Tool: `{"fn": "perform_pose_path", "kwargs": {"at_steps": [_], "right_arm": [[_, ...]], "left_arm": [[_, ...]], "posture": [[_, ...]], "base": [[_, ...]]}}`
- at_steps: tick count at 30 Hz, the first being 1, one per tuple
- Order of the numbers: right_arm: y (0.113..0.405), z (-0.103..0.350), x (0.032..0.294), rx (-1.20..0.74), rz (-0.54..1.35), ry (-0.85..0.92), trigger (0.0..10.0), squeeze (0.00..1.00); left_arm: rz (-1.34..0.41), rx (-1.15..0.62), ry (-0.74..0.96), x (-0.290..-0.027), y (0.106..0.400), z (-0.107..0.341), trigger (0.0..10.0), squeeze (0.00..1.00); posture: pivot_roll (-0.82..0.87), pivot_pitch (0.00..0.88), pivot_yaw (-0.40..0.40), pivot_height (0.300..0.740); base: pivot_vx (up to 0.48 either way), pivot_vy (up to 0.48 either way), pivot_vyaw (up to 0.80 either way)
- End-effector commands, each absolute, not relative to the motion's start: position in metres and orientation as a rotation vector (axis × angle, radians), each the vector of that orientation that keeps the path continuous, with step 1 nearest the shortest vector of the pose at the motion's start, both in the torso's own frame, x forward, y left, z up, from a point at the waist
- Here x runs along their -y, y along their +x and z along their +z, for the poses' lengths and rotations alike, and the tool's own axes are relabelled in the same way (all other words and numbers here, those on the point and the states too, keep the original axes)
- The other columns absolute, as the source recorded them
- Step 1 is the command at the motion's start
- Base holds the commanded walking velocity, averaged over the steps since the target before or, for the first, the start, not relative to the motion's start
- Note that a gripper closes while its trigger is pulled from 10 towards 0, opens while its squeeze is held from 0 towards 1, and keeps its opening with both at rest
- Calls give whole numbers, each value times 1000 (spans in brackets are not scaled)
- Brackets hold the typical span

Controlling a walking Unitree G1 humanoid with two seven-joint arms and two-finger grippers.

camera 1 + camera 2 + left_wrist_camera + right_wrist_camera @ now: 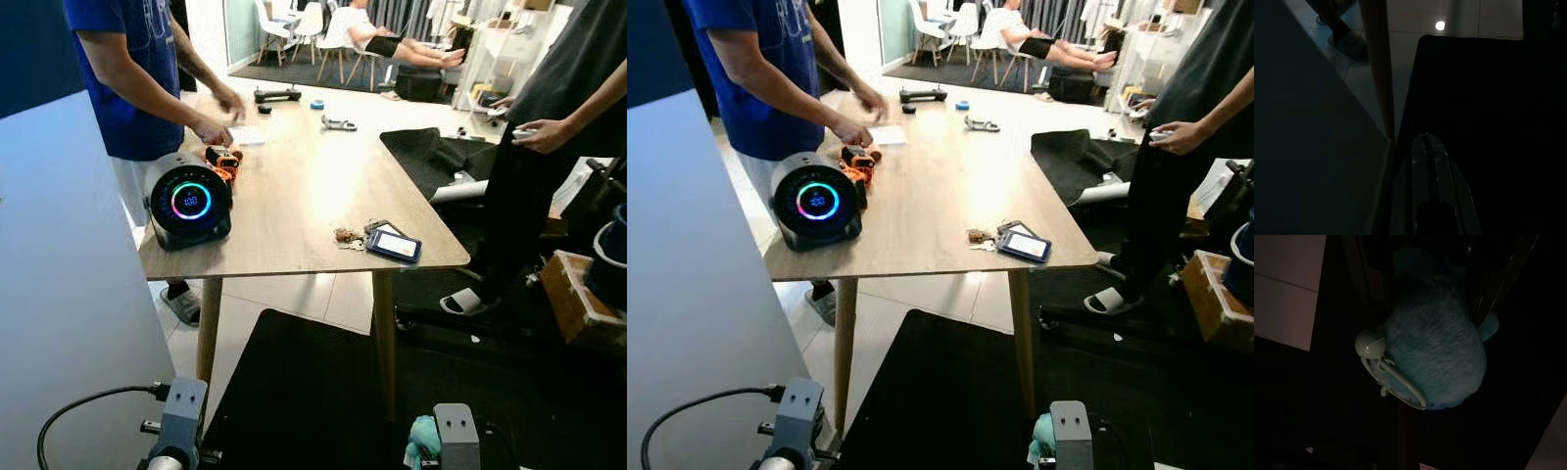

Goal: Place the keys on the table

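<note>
**Fluffy teal keychain, wooden table**

The keys (1435, 357) are a fluffy teal plush charm (pale green ring and loop attached), hanging low below the near edge of the wooden table (304, 186), not yet on it.

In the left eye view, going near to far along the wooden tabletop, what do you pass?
Blue card holder with keys → round black speaker with glowing ring → orange and black gadget → white paper → metal clip → blue ring → black bar.
</note>
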State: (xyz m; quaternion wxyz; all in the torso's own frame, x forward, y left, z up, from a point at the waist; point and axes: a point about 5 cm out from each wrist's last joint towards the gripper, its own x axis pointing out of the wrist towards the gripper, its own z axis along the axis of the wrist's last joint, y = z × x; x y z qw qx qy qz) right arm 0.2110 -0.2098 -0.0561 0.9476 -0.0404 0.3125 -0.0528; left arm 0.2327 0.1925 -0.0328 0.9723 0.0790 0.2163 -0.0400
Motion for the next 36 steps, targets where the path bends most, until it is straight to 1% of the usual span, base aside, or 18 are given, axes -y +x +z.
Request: {"fn": "perform_pose_path", "kwargs": {"at_steps": [1,3,7,24,32,34,36], "right_arm": [[208,-58,212,-652,-114,-85,10000,0],[208,-58,212,-651,-113,-86,10000,0],[208,-58,212,-651,-114,-84,10000,0],[204,-61,209,-662,-110,-77,10000,0],[205,-60,209,-660,-108,-78,10000,0],[205,-60,209,-660,-110,-78,10000,0],[204,-60,209,-661,-111,-77,10000,0]], "left_arm": [[-97,-436,164,-189,232,-34,10000,0],[-95,-435,164,-189,232,-34,10000,0],[-66,-454,143,-193,229,-36,10000,0],[-86,-461,175,-199,226,-36,10000,0],[-105,-456,195,-196,227,-36,10000,0],[-85,-465,160,-197,227,-37,10000,0],[-84,-468,160,-197,226,-37,10000,0]], "posture": [[86,30,-39,740],[86,31,-38,740],[90,37,-36,740],[104,47,-34,740],[105,46,-35,740],[105,48,-33,740],[106,51,-33,740]], "base": [[0,-405,0],[0,-403,0],[0,0,0],[0,0,0],[0,-480,0],[0,-157,0],[0,0,0]]}}
